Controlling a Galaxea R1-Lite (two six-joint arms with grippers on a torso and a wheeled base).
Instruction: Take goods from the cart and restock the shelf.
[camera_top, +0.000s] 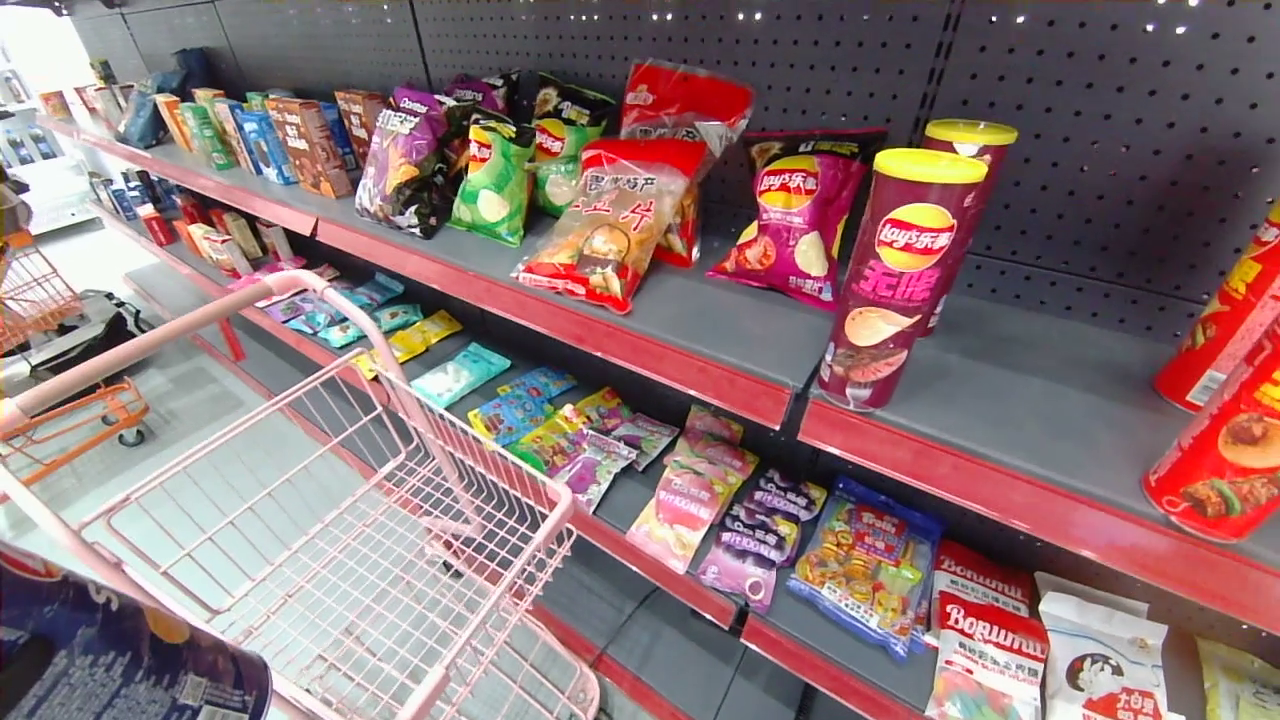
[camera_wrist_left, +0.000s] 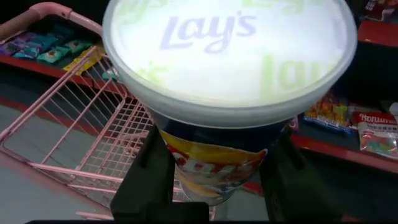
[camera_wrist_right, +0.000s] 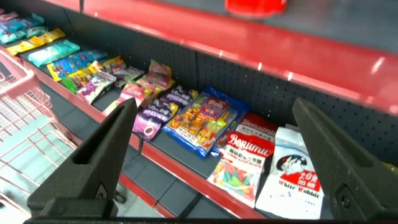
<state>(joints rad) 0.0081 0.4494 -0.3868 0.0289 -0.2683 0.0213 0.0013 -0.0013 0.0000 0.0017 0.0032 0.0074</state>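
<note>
The shelf (camera_top: 1040, 400) carries on its upper grey board snack bags (camera_top: 610, 230), two maroon canisters (camera_top: 895, 280) with yellow lids, and red canisters (camera_top: 1225, 450) at the right end. Its lower board holds flat candy packets (camera_top: 700, 490). The pink wire cart (camera_top: 150, 343) stands beside the shelf, on the robot's left. The left tool (camera_wrist_left: 211, 180) is clamped on a dark blue chip canister (camera_wrist_left: 217, 158) with a pale printed lid, at the cart's near side; the head view shows its label side. The right tool (camera_wrist_right: 214, 106) stands wide and holds nothing; its wrist view shows the candy packets and white bags (camera_wrist_right: 292, 177) on the lower board.
</note>
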